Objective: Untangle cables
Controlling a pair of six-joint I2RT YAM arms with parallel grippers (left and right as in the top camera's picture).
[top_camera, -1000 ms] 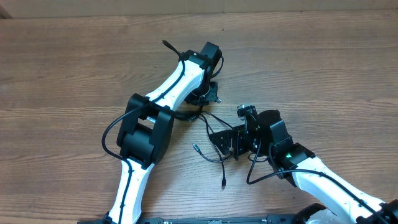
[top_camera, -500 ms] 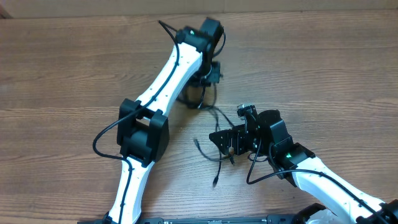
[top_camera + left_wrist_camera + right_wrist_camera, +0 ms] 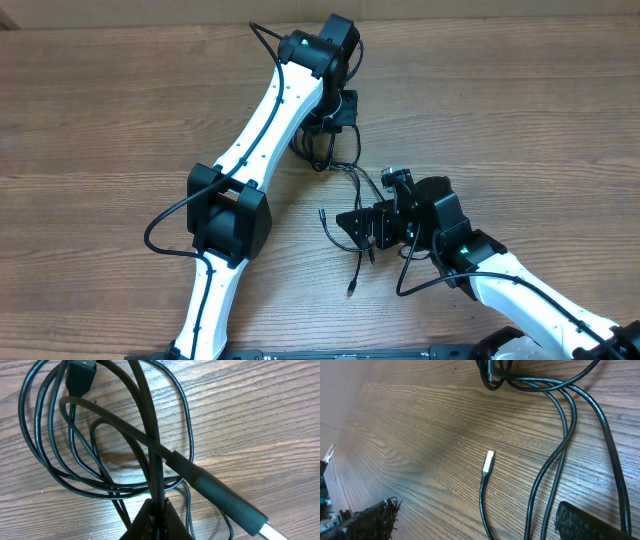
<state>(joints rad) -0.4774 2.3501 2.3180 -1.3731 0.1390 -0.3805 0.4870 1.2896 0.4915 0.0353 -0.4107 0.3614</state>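
Observation:
The thin black cables [image 3: 356, 180] lie in a tangle on the wooden table between my two grippers. My left gripper [image 3: 326, 138] is at the far side and is shut on one cable strand [image 3: 150, 435]; its jaws [image 3: 160, 512] pinch the cord just above several loose loops [image 3: 45, 455]. A black USB plug [image 3: 80, 372] and a thick sleeved plug [image 3: 225, 502] lie among the loops. My right gripper [image 3: 360, 230] is open wide and low over the table [image 3: 475, 522]. A cable with a silver plug end [image 3: 489, 462] and two more strands [image 3: 565, 445] run between its fingers.
Loose cable ends trail toward the near edge [image 3: 352, 288] and to the left [image 3: 322, 213]. The left arm's body [image 3: 228, 215] stretches across the left middle of the table. The right arm [image 3: 500, 275] comes in from the near right corner.
My left gripper has moved up, lifting the cable loops with it. The loose ends slid toward the far side. The right gripper has stayed put.

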